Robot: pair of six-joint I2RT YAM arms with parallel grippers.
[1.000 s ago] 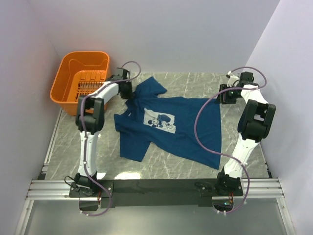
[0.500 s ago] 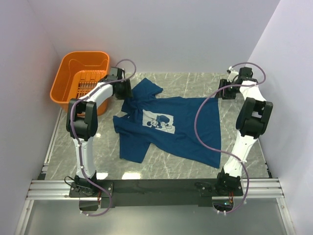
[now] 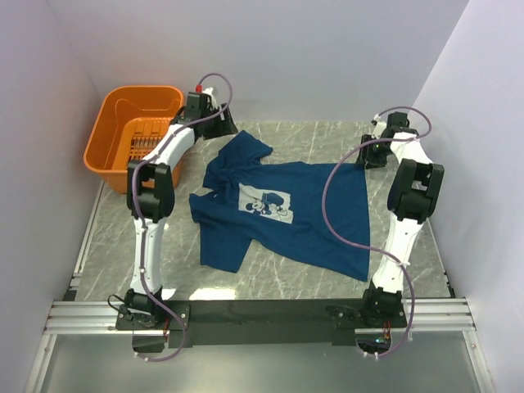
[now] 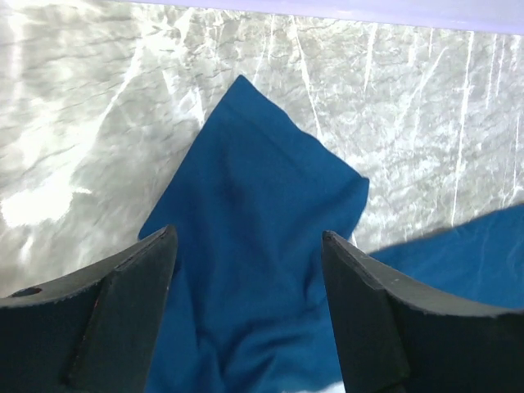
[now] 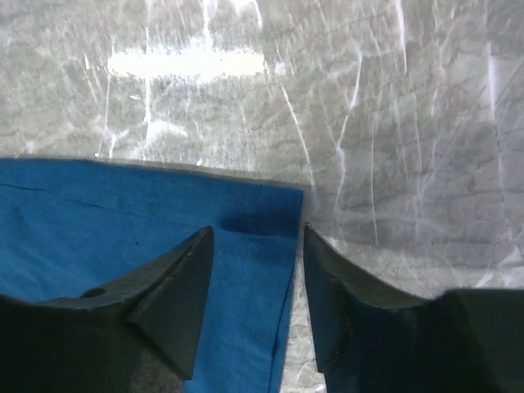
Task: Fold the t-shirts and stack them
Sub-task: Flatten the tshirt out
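Both pairs gape open, left fingers (image 3: 222,128) above the t-shirt (image 3: 295,225) sleeve, right fingers (image 3: 366,157) above its hem corner; a shallow pinch could slip off thin cloth.

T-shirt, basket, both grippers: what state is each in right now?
t-shirt: unfolded, lying flat, print up.
orange basket: upright, apart from the shirt.
left gripper: open, over a sleeve, holding nothing.
right gripper: open, over a hem corner, holding nothing.

Saw the dark navy-blue t-shirt (image 3: 311,221) spread unfolded on the table (image 3: 311,135), pale chest print (image 3: 266,201) up, collar leftward, hem rightward, one sleeve toward the back.
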